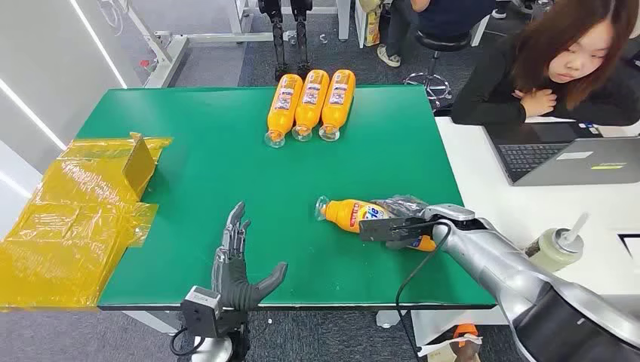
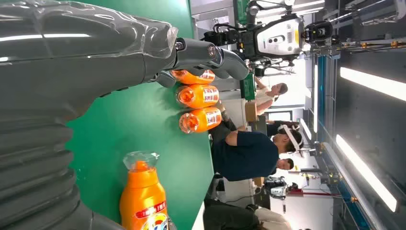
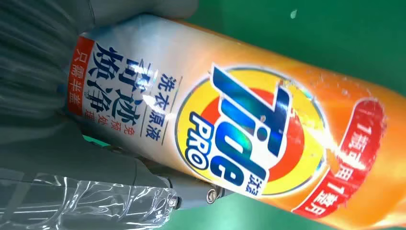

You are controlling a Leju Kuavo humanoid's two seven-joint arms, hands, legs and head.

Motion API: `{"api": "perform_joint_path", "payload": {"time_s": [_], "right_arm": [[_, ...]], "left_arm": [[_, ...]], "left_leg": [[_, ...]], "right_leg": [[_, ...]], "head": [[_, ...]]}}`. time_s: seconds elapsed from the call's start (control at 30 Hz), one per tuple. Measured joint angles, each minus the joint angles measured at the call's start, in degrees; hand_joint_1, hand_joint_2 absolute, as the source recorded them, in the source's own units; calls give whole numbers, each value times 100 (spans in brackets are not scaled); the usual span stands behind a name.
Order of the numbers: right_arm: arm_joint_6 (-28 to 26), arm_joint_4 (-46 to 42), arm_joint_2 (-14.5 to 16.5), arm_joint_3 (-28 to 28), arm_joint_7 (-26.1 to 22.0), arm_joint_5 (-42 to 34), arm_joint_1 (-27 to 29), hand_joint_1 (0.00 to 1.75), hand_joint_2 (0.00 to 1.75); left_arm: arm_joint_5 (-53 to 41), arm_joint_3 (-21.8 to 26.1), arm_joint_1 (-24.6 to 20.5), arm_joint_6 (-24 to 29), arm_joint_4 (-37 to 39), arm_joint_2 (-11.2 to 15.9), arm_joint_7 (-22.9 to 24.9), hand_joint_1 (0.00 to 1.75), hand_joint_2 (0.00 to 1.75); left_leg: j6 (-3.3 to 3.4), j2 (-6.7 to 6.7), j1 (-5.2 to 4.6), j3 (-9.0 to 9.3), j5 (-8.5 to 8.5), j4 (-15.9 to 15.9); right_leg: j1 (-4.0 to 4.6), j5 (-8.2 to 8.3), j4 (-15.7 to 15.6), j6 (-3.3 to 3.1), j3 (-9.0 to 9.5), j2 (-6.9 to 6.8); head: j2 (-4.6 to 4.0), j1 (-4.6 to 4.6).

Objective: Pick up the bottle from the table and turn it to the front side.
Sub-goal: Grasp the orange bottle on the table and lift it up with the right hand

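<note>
An orange detergent bottle (image 1: 355,215) with a clear cap lies on its side on the green table (image 1: 211,166), cap toward the left. My right hand (image 1: 404,219) grips its lower body. The right wrist view shows the bottle (image 3: 249,129) close up with its round logo label facing the camera and my fingers (image 3: 143,177) wrapped under it. My left hand (image 1: 238,264) rests open near the table's front edge, fingers apart and holding nothing. Seen from the left wrist, the same bottle (image 2: 143,196) lies beside my left hand (image 2: 72,72).
Three more orange bottles (image 1: 309,102) lie side by side at the table's far edge. Yellow plastic wrap and a cardboard box (image 1: 90,204) cover the left end. A person (image 1: 558,68) sits at a white desk on the right with a laptop (image 1: 566,158).
</note>
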Motion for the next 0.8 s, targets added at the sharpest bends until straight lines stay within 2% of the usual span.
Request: {"api": "perform_joint_path", "payload": {"time_s": [0.17,0.33,0.47,0.7,0.8], "right_arm": [[-440,-25,2,2,-130,-52,81,175,175],[-1630,-451,-44,-113,-257,-76,434,175,175],[-2354,-1378,-159,-560,-100,194,962,175,175],[-2705,-2899,-227,-1502,103,787,1964,175,175],[-2926,-3692,-252,-1973,203,1256,2635,175,175]], "left_arm": [[9,9,20,70,-7,25,-1,0,175],[-198,81,70,117,-57,41,-1,0,175],[-478,272,96,124,-81,28,-1,0,175],[-680,522,103,114,-81,-31,-1,0,175],[-753,584,89,12,-81,-65,-1,0,175]], "left_leg": [[2,6,2,4,1,0],[3,11,1,6,2,0],[3,17,1,-5,3,0],[2,-12,2,-49,14,0],[3,-26,1,-60,10,-1]], "right_leg": [[1,5,-3,1,4,4],[2,8,-8,3,7,9],[1,15,-8,1,-5,14],[2,11,-3,2,-45,-9],[2,2,-4,9,-48,-21]], "head": [[0,-1],[0,-1],[0,-1],[0,-2],[0,0]]}}
